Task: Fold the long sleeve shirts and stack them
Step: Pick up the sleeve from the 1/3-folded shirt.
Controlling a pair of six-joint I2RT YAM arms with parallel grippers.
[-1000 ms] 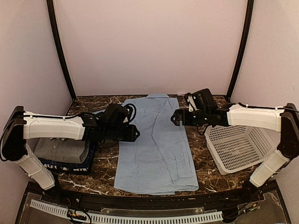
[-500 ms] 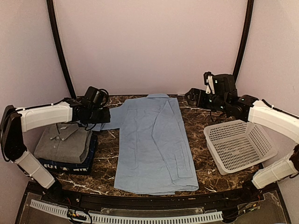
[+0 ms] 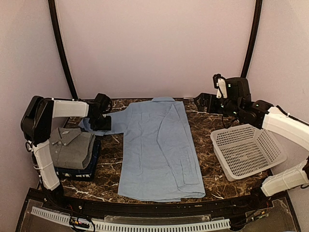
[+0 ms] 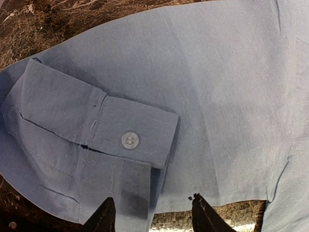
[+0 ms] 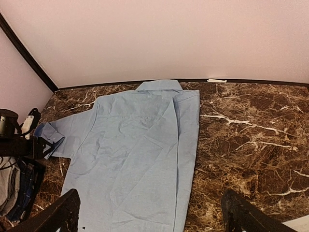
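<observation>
The grey shirt (image 3: 67,147) sits folded on the navy shirt (image 3: 77,172) at left. The blue shirt (image 3: 159,145) lies flat mid-frame on the desk (image 3: 205,154), one sleeve stretched left. My left pincer (image 4: 152,203) gapes over its cuff (image 4: 130,140); my right pincer (image 5: 149,195) hangs open, empty. Folding and stacking it remain.

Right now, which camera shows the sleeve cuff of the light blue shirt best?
The left wrist view: the cuff is close up, its button sharp, just ahead of the open left gripper. The top external view shows only a small blue fold beside that gripper; the right wrist view shows it tiny at far left.
</observation>
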